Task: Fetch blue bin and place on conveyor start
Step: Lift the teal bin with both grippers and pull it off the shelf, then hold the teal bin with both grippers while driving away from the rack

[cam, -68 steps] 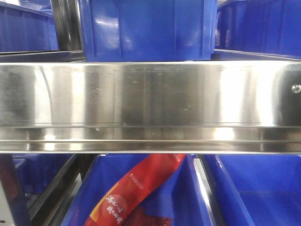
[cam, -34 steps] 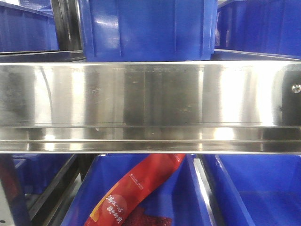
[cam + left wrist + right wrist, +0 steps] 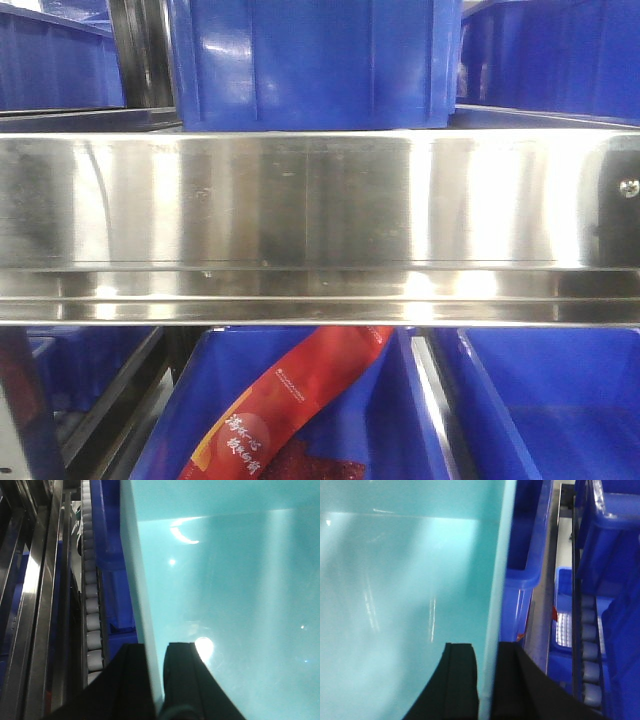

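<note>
The blue bin (image 3: 230,595), a pale turquoise tub with smooth walls, fills the left wrist view, and it also fills the right wrist view (image 3: 395,580). My left gripper (image 3: 154,650) is shut on the bin's left wall, one black finger inside and one outside. My right gripper (image 3: 487,650) is shut on the bin's right wall (image 3: 501,570) the same way. The bin looks empty inside. The conveyor start is out of view. The front view shows neither the bin nor my grippers.
A shiny steel shelf rail (image 3: 320,230) spans the front view. Dark blue ribbed bins stand above it (image 3: 310,60) and below it (image 3: 540,400); one lower bin holds a red packet (image 3: 290,400). Grey rollers (image 3: 92,615) and dark blue bins (image 3: 525,540) flank the held bin.
Almost nothing differs in the front view; the reflections on the steel rail shift slightly.
</note>
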Action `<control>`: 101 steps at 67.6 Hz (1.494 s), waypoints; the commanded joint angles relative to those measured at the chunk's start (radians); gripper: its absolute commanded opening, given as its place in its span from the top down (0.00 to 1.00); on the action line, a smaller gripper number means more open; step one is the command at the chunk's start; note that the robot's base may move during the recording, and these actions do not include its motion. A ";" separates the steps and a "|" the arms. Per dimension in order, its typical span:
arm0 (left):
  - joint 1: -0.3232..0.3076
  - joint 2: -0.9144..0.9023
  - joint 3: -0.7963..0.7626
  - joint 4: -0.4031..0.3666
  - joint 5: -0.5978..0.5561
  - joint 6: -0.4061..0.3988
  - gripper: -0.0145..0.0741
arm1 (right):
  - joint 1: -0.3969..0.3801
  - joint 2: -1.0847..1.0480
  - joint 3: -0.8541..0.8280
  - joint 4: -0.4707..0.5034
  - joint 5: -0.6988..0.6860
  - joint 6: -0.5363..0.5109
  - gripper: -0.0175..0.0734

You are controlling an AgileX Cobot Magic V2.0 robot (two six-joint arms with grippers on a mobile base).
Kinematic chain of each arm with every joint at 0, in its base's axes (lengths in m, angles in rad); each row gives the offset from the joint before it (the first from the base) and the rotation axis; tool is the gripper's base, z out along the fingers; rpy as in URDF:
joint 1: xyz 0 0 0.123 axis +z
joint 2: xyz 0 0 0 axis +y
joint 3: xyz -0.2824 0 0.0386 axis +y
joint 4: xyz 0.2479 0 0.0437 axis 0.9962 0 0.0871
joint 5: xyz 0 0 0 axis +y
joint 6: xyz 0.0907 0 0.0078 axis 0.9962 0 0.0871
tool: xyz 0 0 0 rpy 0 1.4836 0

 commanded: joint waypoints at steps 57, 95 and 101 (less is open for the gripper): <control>-0.003 -0.012 -0.016 -0.009 -0.036 0.011 0.96 | -0.006 -0.013 -0.009 -0.012 -0.232 -0.017 0.97; -0.003 -0.012 -0.016 -0.007 -0.036 0.011 0.96 | -0.006 -0.013 -0.009 -0.012 -0.246 -0.017 0.97; -0.003 -0.012 -0.016 -0.007 -0.036 0.011 0.96 | -0.006 -0.013 -0.009 -0.012 -0.246 -0.017 0.97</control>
